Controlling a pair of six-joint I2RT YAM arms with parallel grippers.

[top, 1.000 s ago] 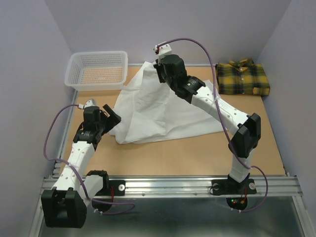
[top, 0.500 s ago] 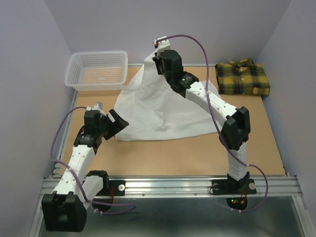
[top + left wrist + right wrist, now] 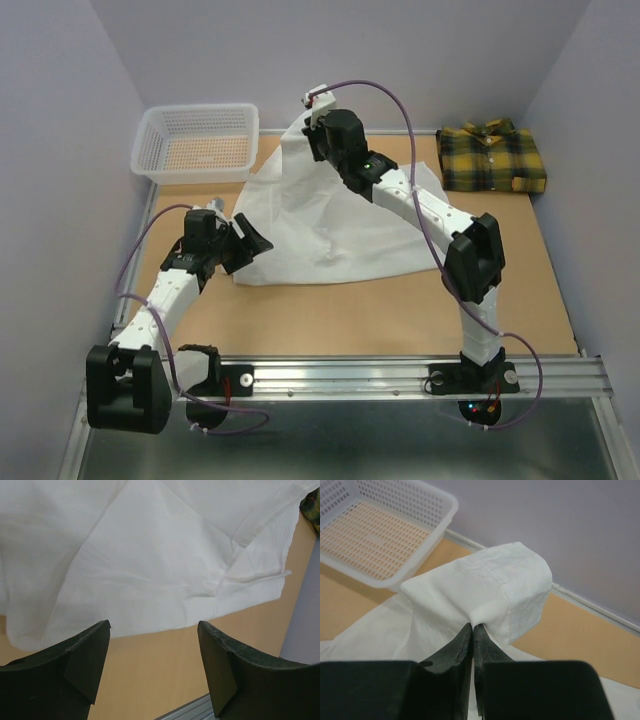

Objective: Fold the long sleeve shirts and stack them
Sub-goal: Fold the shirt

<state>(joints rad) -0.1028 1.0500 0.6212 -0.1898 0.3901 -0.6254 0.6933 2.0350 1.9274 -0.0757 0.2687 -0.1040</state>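
White shirt (image 3: 300,225) tight in the clenched right pincer (image 3: 472,628), its hem just beyond the gaping left pincer (image 3: 153,626).

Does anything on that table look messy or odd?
The white shirt is rumpled and unfolded, one part pinched up into a peak by the right gripper. The plaid shirt lies neatly folded at the far right.
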